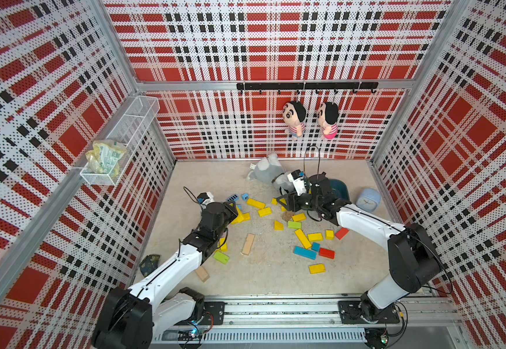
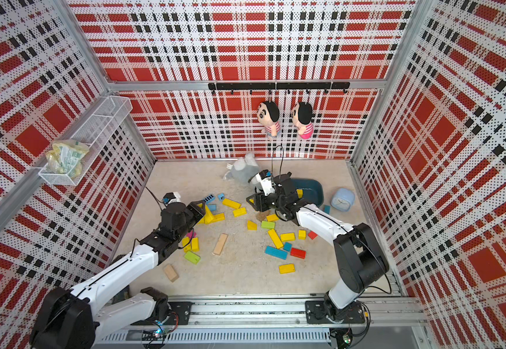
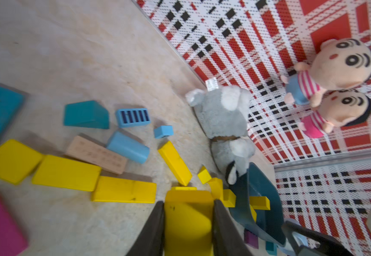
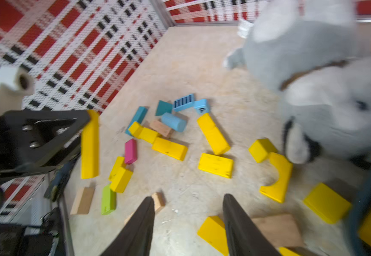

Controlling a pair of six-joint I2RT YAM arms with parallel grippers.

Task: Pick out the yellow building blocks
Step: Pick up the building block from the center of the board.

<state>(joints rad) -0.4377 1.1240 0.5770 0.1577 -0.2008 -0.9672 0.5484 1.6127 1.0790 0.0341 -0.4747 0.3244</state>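
Yel. blocks (image 1: 302, 238): bright; scuffed (var. shapes)

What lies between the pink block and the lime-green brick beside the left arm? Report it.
Two yellow building blocks lie there, side by side; the right wrist view shows it best.

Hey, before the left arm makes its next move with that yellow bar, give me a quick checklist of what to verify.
1. Left hand shut on yellow bar: ok.
2. Right hand open, empty: ok.
3. Way to teal bin free: not ok, right arm covers part of it.
4. Grey plush clear of bin rim: cannot tell.
5. Floor free of yellow blocks: not ok, many lie scattered.
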